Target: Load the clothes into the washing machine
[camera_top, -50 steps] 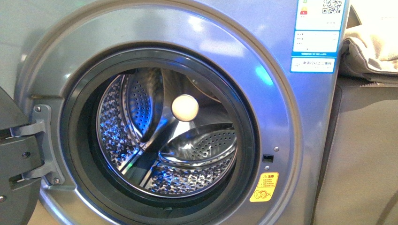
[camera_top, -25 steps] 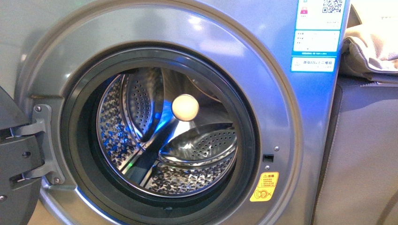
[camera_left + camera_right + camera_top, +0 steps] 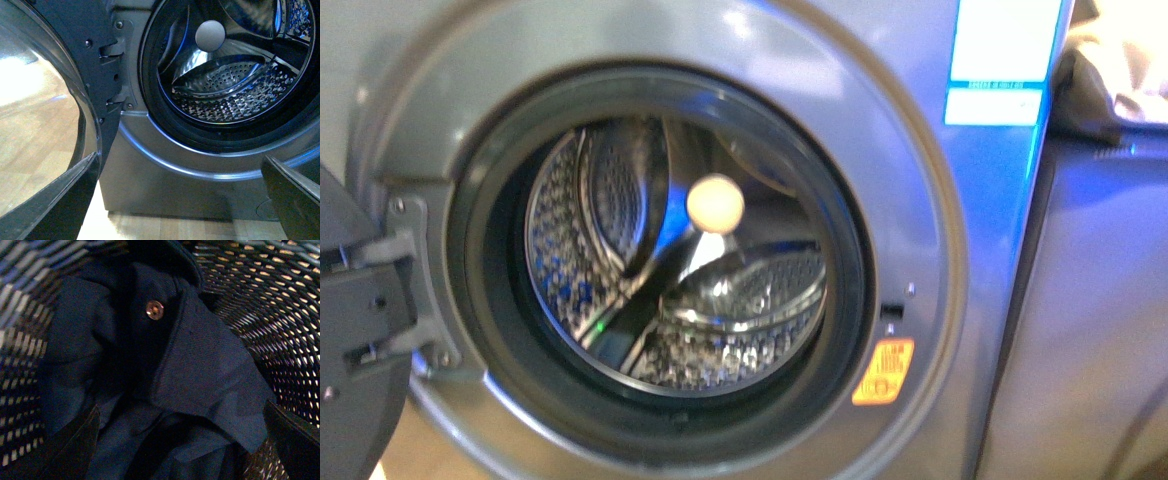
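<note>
Right fingers [image 3: 75,450], spread over the clothes [image 3: 200,375] in the basket [image 3: 265,305], may pinch just a flap and drop it; left fingers [image 3: 60,205], spread empty, face the washing machine [image 3: 150,165].

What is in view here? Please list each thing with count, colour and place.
washing machine: one, silver-grey, fills the front view
drum: one, shiny steel, inside the porthole
door: one, dark, open to the left
warning sticker: one, yellow, lower right of the porthole
clothes: one, navy blue, in the basket
snap button: one, metal, on the clothes
basket: one, woven, around the clothes
left gripper: one, dark, open, facing the washing machine
right gripper: one, dark, open, over the clothes
</note>
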